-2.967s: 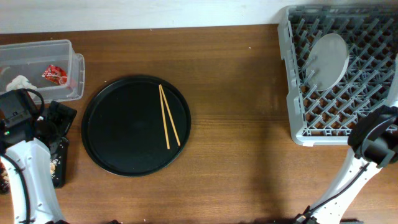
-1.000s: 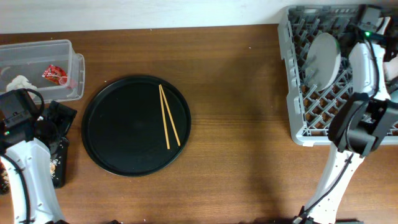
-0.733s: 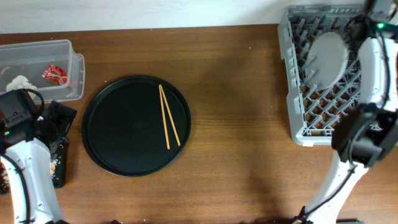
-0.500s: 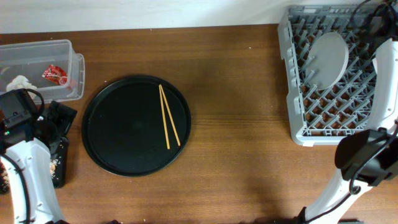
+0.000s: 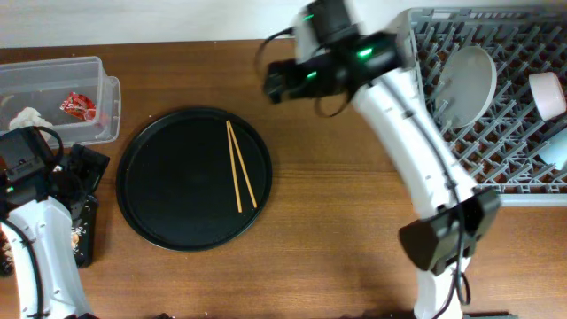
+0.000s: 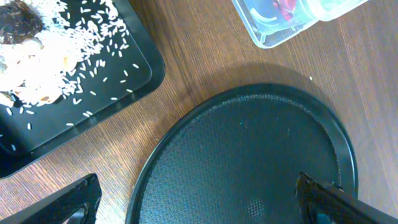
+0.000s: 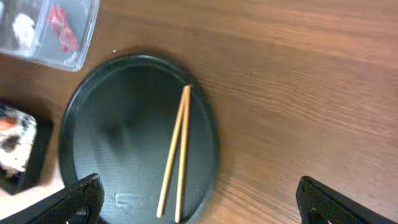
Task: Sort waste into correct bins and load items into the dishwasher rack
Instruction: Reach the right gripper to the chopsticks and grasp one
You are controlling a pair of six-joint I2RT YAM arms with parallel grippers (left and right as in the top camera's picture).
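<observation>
Brown wooden surface (image 5: 337, 204). Right claw (image 7: 205, 205) spread wide, empty. Just ahead of it, two thin wooden chopsticks (image 7: 177, 152) flat on large round black tray (image 7: 71, 137), near ends splayed: easy to pinch only one or scrape the tray.

1. A robotics lab bench staged as a kitchen clean-up station: a left arm (image 5: 35, 239) and a right arm (image 5: 399, 115), both white and black, work over one wooden counter (image 5: 337, 221).
2. The kitchen props are a grey peg rack (image 5: 523, 35) of the catering kind holding a white plate (image 5: 469, 84) and a cup (image 5: 547, 93), and chopsticks (image 5: 239, 168) on a round black tray (image 5: 177, 204).
3. For waste sorting there is a clear tub (image 5: 89, 66) with a red wrapper (image 5: 77, 106) — and a black container (image 6: 149, 68) of rice flakes (image 6: 37, 56).
4. A plain pale wall (image 5: 177, 22) runs along the far edge.
</observation>
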